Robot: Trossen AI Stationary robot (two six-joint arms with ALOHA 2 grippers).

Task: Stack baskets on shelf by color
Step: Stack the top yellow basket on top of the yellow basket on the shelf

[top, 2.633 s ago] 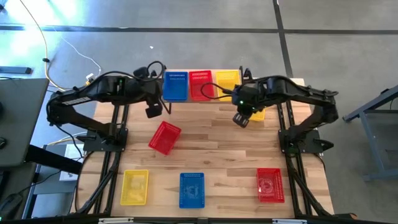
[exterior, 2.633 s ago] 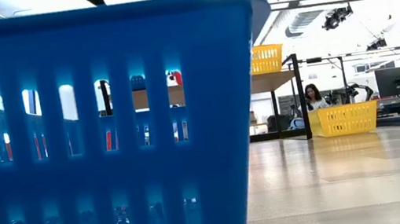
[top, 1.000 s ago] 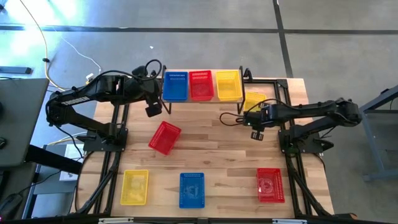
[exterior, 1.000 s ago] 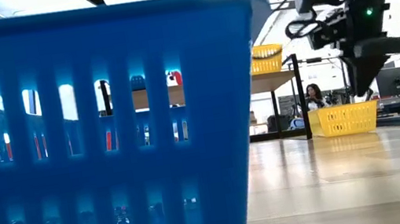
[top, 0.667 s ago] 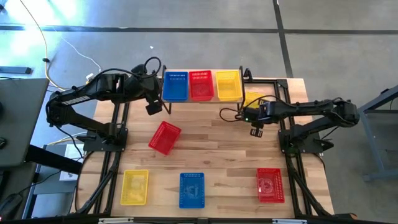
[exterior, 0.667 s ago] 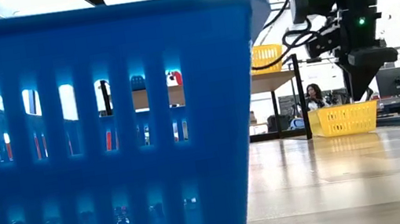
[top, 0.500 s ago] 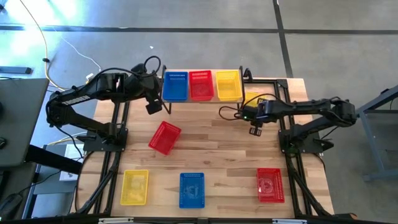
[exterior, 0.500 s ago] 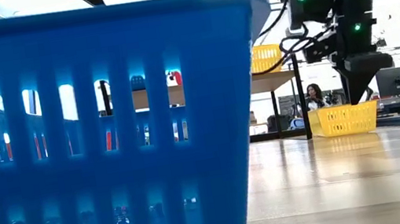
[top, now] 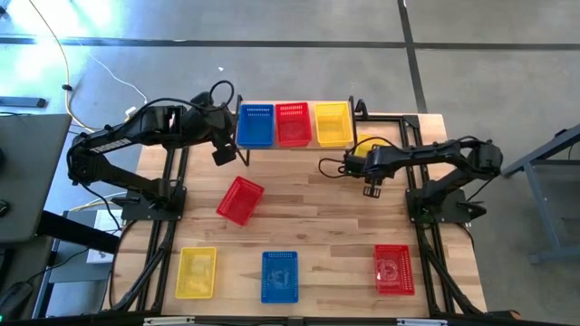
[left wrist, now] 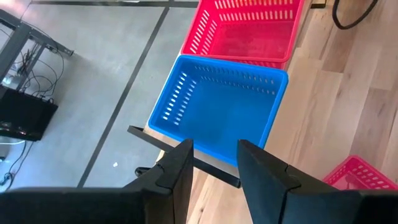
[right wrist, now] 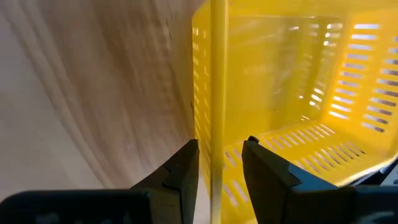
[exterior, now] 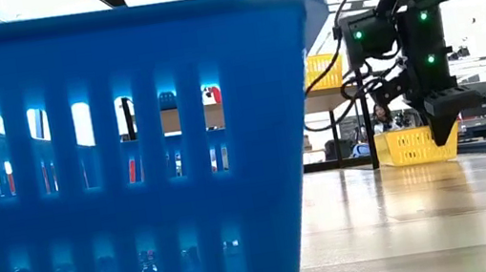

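Yellow basket (right wrist: 292, 93) is sitting on the counter (top: 308, 208) beside the shelf (top: 358, 113), its rim passing between the parted fingers of the right tool (right wrist: 221, 165). Misaligned closing could tip it. Left tool (left wrist: 214, 165) is hovering released by the shelf's blue basket (left wrist: 221, 112).

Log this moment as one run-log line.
right gripper: open, straddling yellow basket wall | left gripper: open above blue basket | shelf: three baskets

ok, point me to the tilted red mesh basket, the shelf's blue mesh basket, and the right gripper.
tilted red mesh basket (top: 240, 200), high view, its floor.
blue mesh basket on the shelf (top: 256, 126), high view, its floor.
right gripper (right wrist: 219, 163), right wrist view, between its fingertips, astride a yellow basket's wall.
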